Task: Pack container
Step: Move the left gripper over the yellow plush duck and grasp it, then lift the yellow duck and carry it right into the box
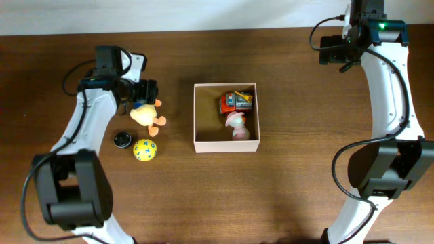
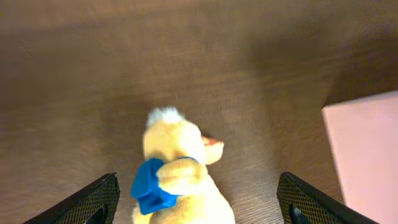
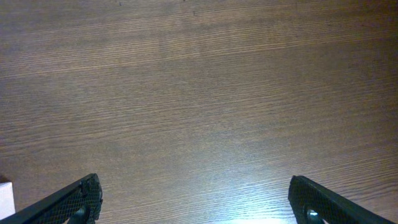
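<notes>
The container sits mid-frame, with the left claw over the plush duck.
Both claws are released. The left's fingers stand wide either side of the duck on the counter, and the right claw hangs over bare wood at upper right. A toy truck and a pink plush lie inside.

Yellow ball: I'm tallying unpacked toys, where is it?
Overhead: the yellow ball sits left of the container, just below the plush duck, beside a black cap.
</notes>
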{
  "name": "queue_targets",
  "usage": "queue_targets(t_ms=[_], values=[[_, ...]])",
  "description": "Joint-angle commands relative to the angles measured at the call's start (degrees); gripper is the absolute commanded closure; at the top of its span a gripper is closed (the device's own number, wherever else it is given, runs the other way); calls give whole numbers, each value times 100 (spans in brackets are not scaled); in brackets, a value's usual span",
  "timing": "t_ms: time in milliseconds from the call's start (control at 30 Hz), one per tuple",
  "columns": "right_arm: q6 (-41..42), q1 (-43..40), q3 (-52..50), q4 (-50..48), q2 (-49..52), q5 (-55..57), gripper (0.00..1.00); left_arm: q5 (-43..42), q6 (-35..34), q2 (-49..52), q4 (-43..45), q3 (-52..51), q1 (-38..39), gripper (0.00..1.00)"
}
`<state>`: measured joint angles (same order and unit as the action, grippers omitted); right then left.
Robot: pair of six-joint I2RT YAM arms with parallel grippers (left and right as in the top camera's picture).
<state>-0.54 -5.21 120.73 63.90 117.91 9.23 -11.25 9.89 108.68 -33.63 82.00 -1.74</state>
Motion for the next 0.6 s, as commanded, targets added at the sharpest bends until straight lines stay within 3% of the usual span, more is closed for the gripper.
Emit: queue_targets(t_ms=[0, 200, 500, 567], values=[[-28, -11, 107, 0, -240, 87, 1, 66, 4, 219, -107, 109, 13, 16], [-28, -11, 107, 0, -240, 87, 1, 769, 4, 516, -284, 109, 13, 17], [-28, -11, 107, 0, -240, 87, 1, 763, 2, 946, -520, 109, 94, 16], [-28, -11, 107, 0, -240, 87, 1, 763, 2, 953, -490, 109, 101, 23]])
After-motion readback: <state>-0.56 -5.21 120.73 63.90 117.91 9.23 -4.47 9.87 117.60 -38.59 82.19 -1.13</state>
